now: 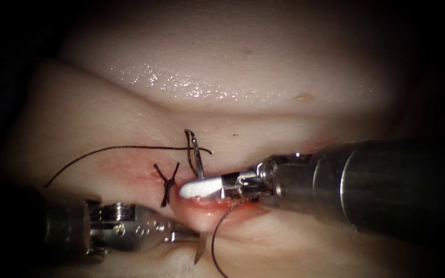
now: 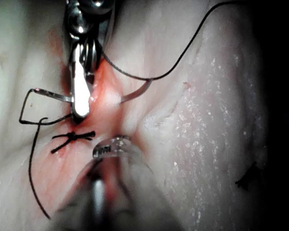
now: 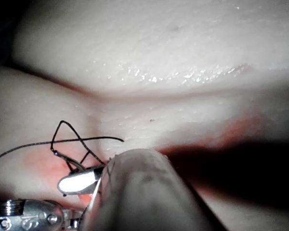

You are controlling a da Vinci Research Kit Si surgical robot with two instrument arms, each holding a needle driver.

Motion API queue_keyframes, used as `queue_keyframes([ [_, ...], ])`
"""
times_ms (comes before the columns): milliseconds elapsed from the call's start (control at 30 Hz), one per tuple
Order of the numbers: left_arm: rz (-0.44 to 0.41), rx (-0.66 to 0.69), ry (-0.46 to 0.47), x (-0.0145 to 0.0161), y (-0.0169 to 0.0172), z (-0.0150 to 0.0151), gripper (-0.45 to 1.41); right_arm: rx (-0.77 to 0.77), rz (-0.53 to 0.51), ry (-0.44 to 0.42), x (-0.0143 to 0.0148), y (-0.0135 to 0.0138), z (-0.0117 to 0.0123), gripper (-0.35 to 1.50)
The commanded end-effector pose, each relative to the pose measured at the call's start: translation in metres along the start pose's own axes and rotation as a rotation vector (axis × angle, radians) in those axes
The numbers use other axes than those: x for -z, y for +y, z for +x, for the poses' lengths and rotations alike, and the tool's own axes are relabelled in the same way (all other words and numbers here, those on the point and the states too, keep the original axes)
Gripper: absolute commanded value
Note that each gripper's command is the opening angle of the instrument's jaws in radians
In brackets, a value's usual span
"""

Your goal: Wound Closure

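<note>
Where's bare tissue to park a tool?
Bare: the tissue above the cut, and left of the thread arc. Crowded: the cut, with the knot, the needle spanning it, the right tool and the left tool; what each holds is unclear.

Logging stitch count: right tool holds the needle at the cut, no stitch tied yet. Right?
No. One stitch is already tied: a knot with short cut ends lies just left of the right tool tip, per the endoscope view. The rest stands: that tool seems to hold the needle about mid-curve at the cut. What the left tool holds is unclear.
</note>
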Motion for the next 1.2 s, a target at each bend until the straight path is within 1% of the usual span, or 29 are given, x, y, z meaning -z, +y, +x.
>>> queue_keyframes([
  [33,0.002,-0.026,0.011,-0.0005,0.0007,0.0002,-0.45,0.028,0.009,0.029,-0.0004,0.0014,0.0011,1.08],
  [100,0.007,-0.057,0.035,0.0000,0.0011,0.0006,-0.45,0.054,0.030,0.064,-0.0001,0.0018,0.0022,1.30],
  [167,0.020,-0.098,0.063,0.0006,0.0016,0.0012,-0.32,0.067,0.024,0.095,0.0004,0.0023,0.0035,1.38],
  [267,0.043,-0.163,0.106,0.0012,0.0020,0.0019,-0.16,0.100,0.011,0.112,0.0013,0.0029,0.0053,1.41],
  [300,0.062,-0.198,0.138,0.0016,0.0020,0.0024,-0.06,0.117,0.004,0.120,0.0019,0.0033,0.0064,1.43],
  [467,0.117,-0.251,0.206,0.0022,0.0014,0.0031,0.09,0.132,-0.007,0.136,0.0035,0.0042,0.0090,1.43],
  [567,0.136,-0.263,0.214,0.0023,0.0005,0.0030,0.15,0.138,-0.012,0.139,0.0043,0.0046,0.0100,1.43],
  [633,0.140,-0.265,0.210,0.0022,-0.0002,0.0028,0.22,0.139,-0.013,0.137,0.0048,0.0048,0.0102,1.43],
  [800,0.164,-0.252,0.225,0.0021,-0.0013,0.0024,0.24,0.154,-0.010,0.120,0.0061,0.0049,0.0099,1.38],
  [967,0.190,-0.235,0.233,0.0016,-0.0017,0.0028,0.29,0.170,-0.007,0.107,0.0072,0.0051,0.0094,1.36],
  [1000,0.187,-0.233,0.235,0.0015,-0.0017,0.0029,0.29,0.170,-0.008,0.108,0.0074,0.0051,0.0093,1.36],
  [1200,0.175,-0.228,0.247,0.0008,-0.0019,0.0039,0.42,0.177,-0.008,0.112,0.0082,0.0052,0.0090,1.36],
])
